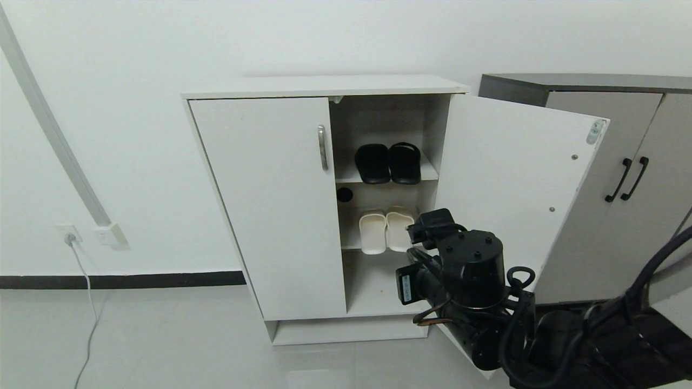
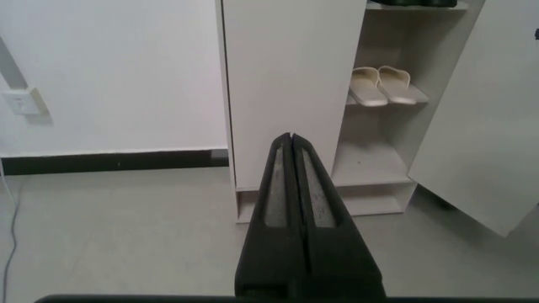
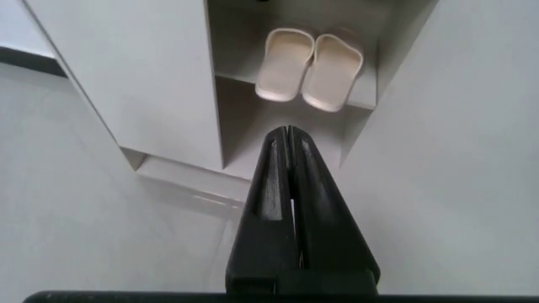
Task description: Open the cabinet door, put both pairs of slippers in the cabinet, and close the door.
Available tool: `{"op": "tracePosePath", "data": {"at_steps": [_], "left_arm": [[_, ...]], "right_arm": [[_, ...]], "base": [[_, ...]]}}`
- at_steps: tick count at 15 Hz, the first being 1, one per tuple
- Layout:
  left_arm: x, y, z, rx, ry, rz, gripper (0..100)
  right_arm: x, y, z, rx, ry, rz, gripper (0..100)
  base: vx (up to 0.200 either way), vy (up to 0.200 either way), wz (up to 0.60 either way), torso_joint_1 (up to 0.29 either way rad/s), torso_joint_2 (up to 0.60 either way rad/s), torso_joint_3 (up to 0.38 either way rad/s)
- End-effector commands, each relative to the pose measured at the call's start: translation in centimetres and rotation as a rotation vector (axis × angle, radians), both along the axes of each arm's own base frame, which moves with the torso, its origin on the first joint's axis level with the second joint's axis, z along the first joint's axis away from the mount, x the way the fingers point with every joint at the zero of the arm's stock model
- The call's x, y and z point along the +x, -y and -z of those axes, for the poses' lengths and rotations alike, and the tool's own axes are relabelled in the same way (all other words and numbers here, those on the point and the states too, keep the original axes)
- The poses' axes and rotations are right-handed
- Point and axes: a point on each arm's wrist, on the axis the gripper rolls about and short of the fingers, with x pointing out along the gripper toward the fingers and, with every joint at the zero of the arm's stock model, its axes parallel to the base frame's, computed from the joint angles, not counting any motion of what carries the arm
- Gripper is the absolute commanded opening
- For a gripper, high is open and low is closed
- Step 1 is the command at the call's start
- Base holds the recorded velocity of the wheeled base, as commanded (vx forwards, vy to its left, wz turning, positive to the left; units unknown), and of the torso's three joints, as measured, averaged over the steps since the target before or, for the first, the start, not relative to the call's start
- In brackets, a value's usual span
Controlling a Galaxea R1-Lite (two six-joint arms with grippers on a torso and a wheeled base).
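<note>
A wall socket with a grey cable trailing to the tiled floor sits at far left, well apart from the white cabinet against the wall. The cabinet's left door is shut, its upright metal handle at the inner edge. The left gripper, jaws clenched on nothing, hangs over the floor and faces that door's foot. In the opening, the black slippers lie side by side on the upper shelf and the white slippers on the shelf below. Both pairs have their long axes running front to back, and the white pair's near ends reach just past the shelf edge. The right gripper, jaws pressed together and holding nothing, points at the compartment beneath the white pair, close beside the right door. That door stands wide open, its free edge near a grey cabinet with two black handles
</note>
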Motion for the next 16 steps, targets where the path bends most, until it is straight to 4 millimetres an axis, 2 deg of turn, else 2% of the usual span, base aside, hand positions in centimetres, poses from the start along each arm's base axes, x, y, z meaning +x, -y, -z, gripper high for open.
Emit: {"op": "tracePosePath", "data": {"at_steps": [1,7,16], "left_arm": [[0.01,0.00,-0.01,0.000,-0.001,0.001,0],[0.01,0.00,-0.01,0.000,-0.001,-0.001,0],[0.01,0.00,-0.01,0.000,-0.001,-0.001,0]], "right_arm": [[-0.09,0.07,0.05,-0.002,-0.001,-0.001,0],[-0.01,0.32,0.13,-0.001,0.000,0.007,0],[0.04,0.43,0.28,-0.005,-0.003,0.011,0]], "base": [[0.000,0.000,0.00,0.007,-0.06,-0.178],[0.000,0.000,0.00,0.053,-0.40,-0.335],[0.000,0.000,0.00,0.138,-0.47,-0.332]]}}
